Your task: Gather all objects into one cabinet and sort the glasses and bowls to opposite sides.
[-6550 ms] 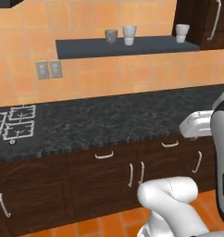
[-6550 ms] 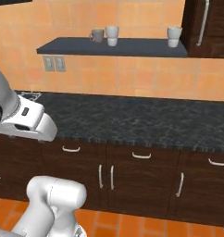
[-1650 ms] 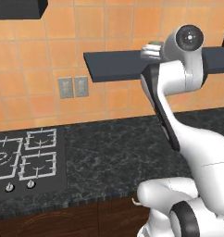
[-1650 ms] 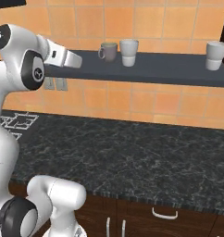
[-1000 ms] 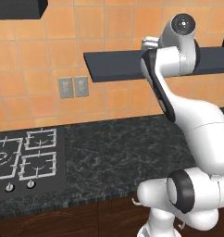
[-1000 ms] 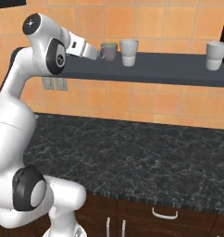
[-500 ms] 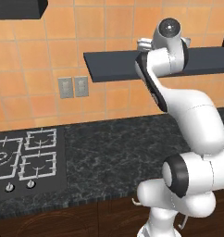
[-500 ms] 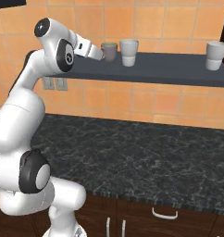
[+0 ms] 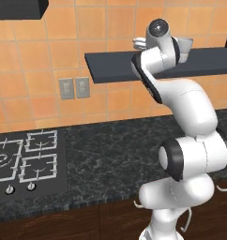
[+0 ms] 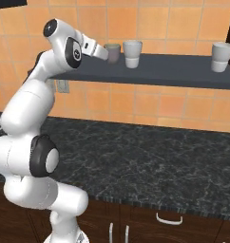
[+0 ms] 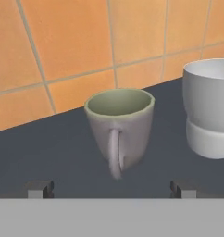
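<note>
- grey-green mug [image 11: 119,127] upright on dark grey shelf [image 11: 63,143], handle facing the hand camera, centred between the finger tips [image 11: 40,189] but not touched.
- gripper [image 11: 111,190] jaws fully spread, holding nothing; in right base view gripper [image 10: 105,53] sits level with the mug [image 10: 112,52], just short of it.
- whitish cup [image 11: 210,109] just beside the mug, same shelf; second pale cup [image 10: 222,56] well apart near the shelf's far end.
- orange tile wall [image 11: 86,41] behind the shelf.
- black granite counter [image 10: 150,161] below; stovetop [image 9: 24,161] at its left.

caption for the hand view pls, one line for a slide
Open pincer lined up on the grey-green mug, handle facing the camera, beside a pale cup on the dark shelf.
</note>
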